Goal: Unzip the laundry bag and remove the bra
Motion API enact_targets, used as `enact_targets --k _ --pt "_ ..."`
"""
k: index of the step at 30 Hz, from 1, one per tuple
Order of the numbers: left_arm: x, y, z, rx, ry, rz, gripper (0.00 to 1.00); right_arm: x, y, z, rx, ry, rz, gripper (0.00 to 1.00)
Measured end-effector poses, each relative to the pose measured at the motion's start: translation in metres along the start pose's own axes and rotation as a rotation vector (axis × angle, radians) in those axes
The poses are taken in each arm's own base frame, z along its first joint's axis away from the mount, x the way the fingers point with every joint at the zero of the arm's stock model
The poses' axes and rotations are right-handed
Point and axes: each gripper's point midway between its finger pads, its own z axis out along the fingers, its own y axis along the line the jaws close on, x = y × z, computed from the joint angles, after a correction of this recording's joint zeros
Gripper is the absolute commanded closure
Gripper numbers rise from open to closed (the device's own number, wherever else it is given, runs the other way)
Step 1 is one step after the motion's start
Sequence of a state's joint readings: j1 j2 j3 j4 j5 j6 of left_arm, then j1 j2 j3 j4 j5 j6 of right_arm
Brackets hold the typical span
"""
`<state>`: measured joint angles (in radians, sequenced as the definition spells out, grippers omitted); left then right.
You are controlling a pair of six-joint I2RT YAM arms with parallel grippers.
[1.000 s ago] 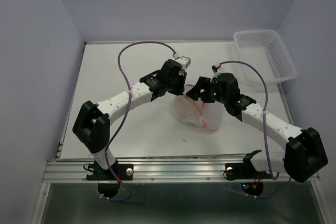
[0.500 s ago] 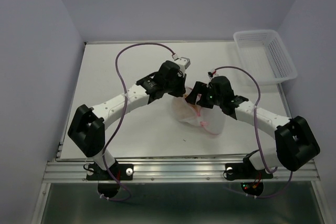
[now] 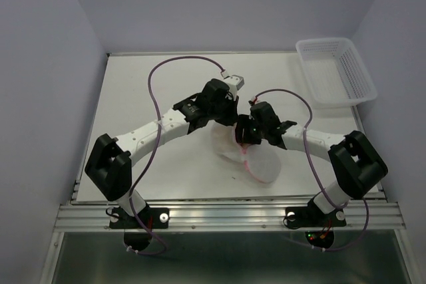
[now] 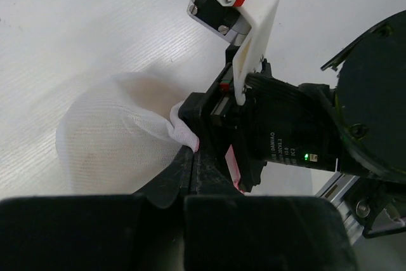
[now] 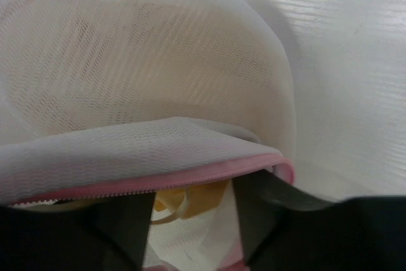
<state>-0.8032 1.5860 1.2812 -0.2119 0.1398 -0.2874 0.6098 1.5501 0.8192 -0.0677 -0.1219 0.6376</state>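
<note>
The desk [image 3: 153, 84] is a white board closed in by pale lilac walls. A white plastic lattice basket [image 3: 336, 71] sits at its 2 o'clock corner, well apart from my work. Near the middle, between my two arms, lies the round white mesh laundry bag with pink zipper [image 3: 256, 161].

My left end effector [image 4: 192, 152] is clenched on a fold of the bag's mesh beside the pink trim, at the bag's 11 o'clock side in the top view. My right end effector [image 5: 190, 191] is the one nearer to the mouth. Its fingers stand apart with nothing pinched between them. The zipper line runs across just before them, from 9 to 3 o'clock.

Below that line the mouth gapes, and a strap of the pale beige fabric bra [image 5: 181, 206] shows at 12 o'clock, straight ahead between my fingers. The rest of it is inside, a peach shade behind the mesh.

I judge the next move belongs to the right arm: closing its fingers on the bra in the gap, while the left holds the bag. The soft flap could get caught instead of the bra.
</note>
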Motion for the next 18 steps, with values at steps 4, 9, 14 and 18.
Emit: enact_targets --k 4,9,14,18 --pt "-0.001 -0.001 -0.002 0.005 -0.01 -0.011 1.0 0.001 0.002 0.004 0.006 0.003 -0.019 0.71" --pt "-0.001 0.002 -0.005 -0.013 -0.027 -0.026 1.0 -0.002 0.0 0.002 0.023 -0.012 -0.032 0.95" --pt "-0.005 0.011 -0.005 -0.069 -0.049 -0.05 1.0 -0.016 0.011 -0.018 -0.007 -0.065 -0.071 0.99" --pt "-0.008 0.021 -0.004 -0.13 -0.07 -0.068 1.0 -0.039 0.036 -0.054 -0.1 -0.163 -0.146 0.99"
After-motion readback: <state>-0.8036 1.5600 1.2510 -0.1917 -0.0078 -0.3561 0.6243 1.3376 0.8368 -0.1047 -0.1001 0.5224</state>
